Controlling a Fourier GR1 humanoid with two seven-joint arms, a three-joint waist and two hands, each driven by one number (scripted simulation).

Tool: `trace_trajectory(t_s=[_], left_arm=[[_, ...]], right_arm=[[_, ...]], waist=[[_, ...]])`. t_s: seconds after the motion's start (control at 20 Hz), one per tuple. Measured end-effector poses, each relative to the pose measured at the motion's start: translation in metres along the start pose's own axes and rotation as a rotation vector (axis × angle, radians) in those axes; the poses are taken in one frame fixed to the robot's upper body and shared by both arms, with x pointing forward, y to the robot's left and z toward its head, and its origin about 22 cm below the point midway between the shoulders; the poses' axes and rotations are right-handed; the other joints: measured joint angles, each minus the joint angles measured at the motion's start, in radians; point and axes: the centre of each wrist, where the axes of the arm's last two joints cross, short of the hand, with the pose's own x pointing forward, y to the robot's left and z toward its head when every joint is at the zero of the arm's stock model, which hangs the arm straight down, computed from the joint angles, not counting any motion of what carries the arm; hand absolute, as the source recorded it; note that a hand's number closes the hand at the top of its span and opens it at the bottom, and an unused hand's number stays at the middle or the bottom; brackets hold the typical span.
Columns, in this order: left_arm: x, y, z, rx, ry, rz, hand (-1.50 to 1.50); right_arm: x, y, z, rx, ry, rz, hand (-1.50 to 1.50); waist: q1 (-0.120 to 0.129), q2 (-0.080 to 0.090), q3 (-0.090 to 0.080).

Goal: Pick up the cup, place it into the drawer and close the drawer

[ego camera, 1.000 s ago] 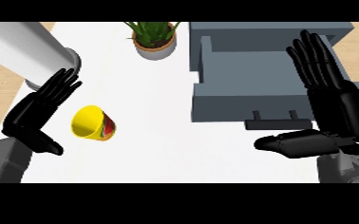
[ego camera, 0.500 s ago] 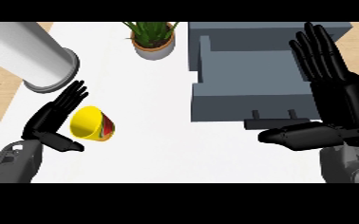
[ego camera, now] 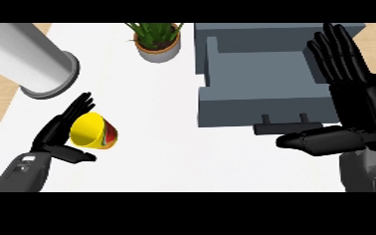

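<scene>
A yellow cup (ego camera: 94, 131) stands upright on the white worktop (ego camera: 161, 129), near the left edge. The left hand (ego camera: 60, 135) is right beside it with straight, open fingers and its thumb on the near side of the cup, not gripping it. On the right, the grey drawer (ego camera: 257, 79) stands open. The right hand (ego camera: 343, 104) is open too, fingers pointing up, by the drawer's right side. A potted plant (ego camera: 157, 41) and a grey cylinder (ego camera: 33, 62) stand at the far side.

Single head view, steeply down onto counter (ego camera: 176, 129)
</scene>
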Motion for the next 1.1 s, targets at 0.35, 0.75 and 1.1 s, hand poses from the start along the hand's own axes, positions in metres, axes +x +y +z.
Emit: trace_trajectory(t_s=[0.35, 0.75, 1.1], left_arm=[[-0.01, -0.011, -0.003, -0.002, -0.019, 0.0, -1.5], [-0.014, -0.021, -0.01, -0.02, -0.043, -0.007, -1.5], [-0.021, -0.036, -0.017, -0.057, -0.038, 0.023, -1.5]], right_arm=[[0.004, -0.002, -0.004, 0.009, -0.005, 0.004, -1.5], [0.003, -0.007, -0.006, 0.009, -0.008, -0.003, -1.5], [0.007, -0.006, -0.009, 0.016, -0.004, 0.001, -1.5]], waist=[[-0.005, 0.003, -0.002], [-0.011, 0.007, -0.002], [-0.015, 0.007, -0.003]])
